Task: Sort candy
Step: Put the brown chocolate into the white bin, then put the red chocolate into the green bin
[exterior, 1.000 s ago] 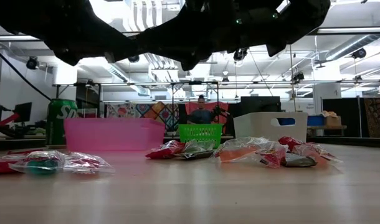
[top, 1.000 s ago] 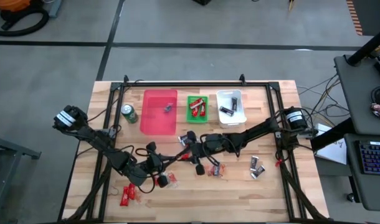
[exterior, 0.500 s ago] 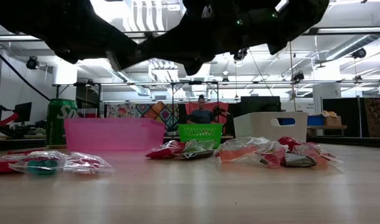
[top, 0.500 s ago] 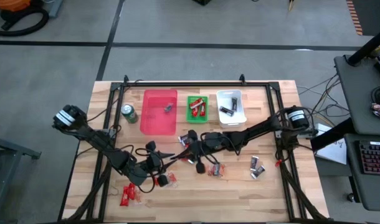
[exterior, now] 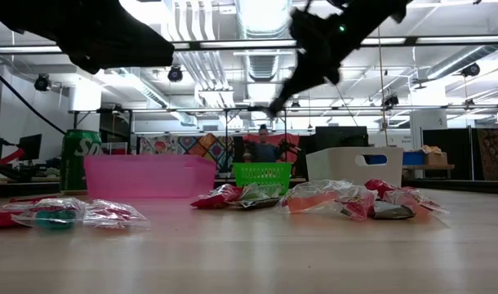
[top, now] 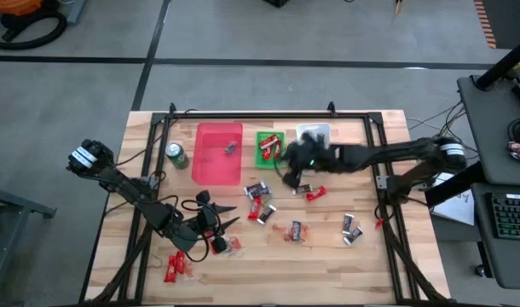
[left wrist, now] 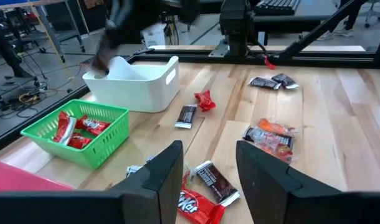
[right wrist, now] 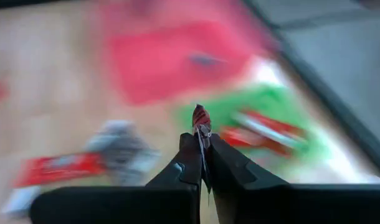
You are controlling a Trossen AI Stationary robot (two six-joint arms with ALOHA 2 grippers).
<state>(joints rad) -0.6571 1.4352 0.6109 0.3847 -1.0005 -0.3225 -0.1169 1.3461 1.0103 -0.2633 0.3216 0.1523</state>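
The right pincer point(right wrist: 202, 163) is pressed together on a small red-wrapped candy point(right wrist: 200, 118) and hangs above the wooden counter point(top: 371, 256) near the green mesh basket point(top: 269, 149) of red sweets, which sits between the pink plastic bin point(top: 218, 153) and the white plastic bin point(top: 316, 147). The left pincer point(left wrist: 209, 171) is spread with nothing between its fingers, well above the counter's front left part near a red-wrapped chocolate bar point(left wrist: 199, 205). More wrapped candies lie loose across the counter, among them a dark pair point(top: 351, 228) toward the right and a red pair point(top: 176, 266) at the front left.
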